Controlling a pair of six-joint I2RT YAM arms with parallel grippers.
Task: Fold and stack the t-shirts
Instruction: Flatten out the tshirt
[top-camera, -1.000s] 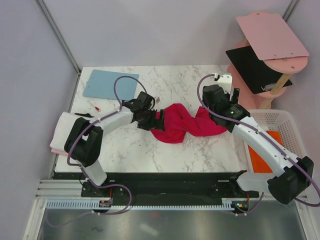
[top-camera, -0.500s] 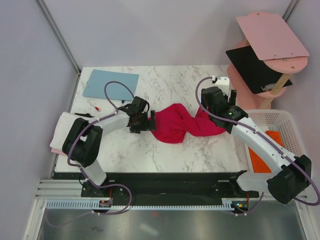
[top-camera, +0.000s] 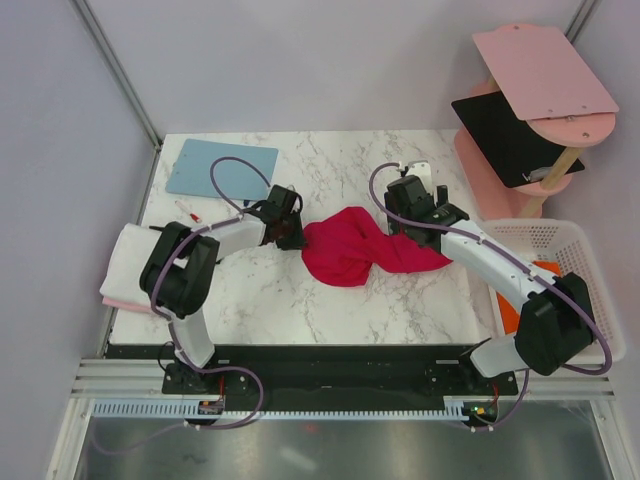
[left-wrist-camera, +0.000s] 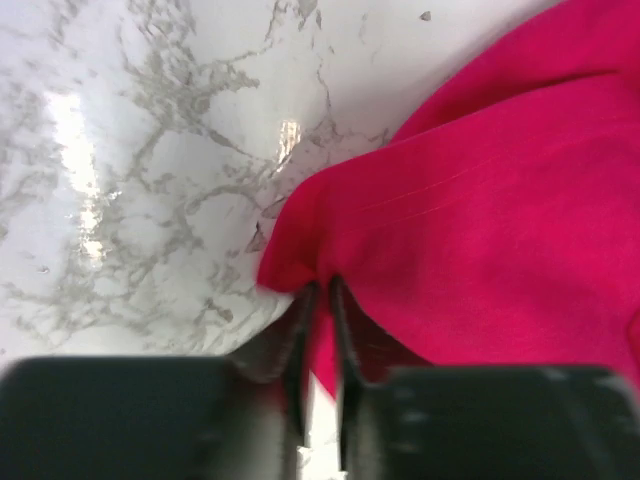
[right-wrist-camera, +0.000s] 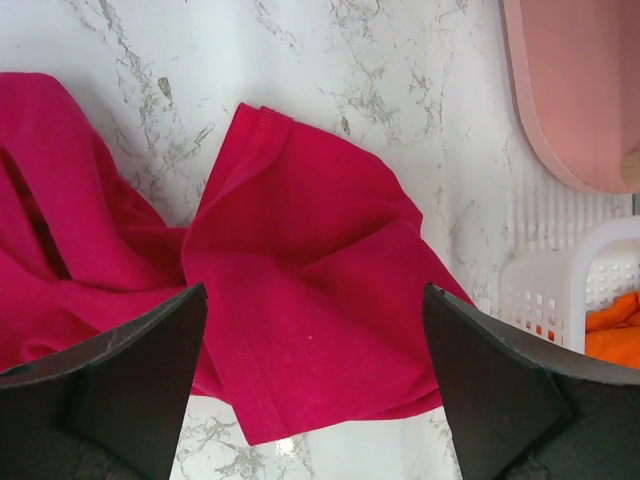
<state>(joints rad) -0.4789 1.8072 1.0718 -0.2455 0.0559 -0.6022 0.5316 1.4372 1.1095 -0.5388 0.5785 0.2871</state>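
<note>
A crimson t-shirt (top-camera: 350, 250) lies crumpled and twisted in the middle of the marble table (top-camera: 300, 310). My left gripper (top-camera: 296, 238) is at its left edge. In the left wrist view its jaws (left-wrist-camera: 322, 285) are pinched together on a fold of the red cloth (left-wrist-camera: 480, 190). My right gripper (top-camera: 407, 226) hovers over the shirt's right part, jaws wide open (right-wrist-camera: 315, 290) above a hemmed flap (right-wrist-camera: 300, 270), holding nothing. A folded white t-shirt (top-camera: 125, 255) lies on a pale pink one (top-camera: 120, 299) at the table's left edge. An orange t-shirt (top-camera: 520, 312) lies in the basket.
A white basket (top-camera: 560, 240) stands off the table's right edge, also seen in the right wrist view (right-wrist-camera: 560, 285). A light-blue board (top-camera: 220, 168) lies at the back left, with a small red item (top-camera: 194, 216) near it. A stand with pink (top-camera: 540, 70) and black (top-camera: 510, 135) panels rises at the back right.
My left gripper came down to the shirt's left edge and closed on it. My right gripper moved down over the shirt's right part, staying open.
</note>
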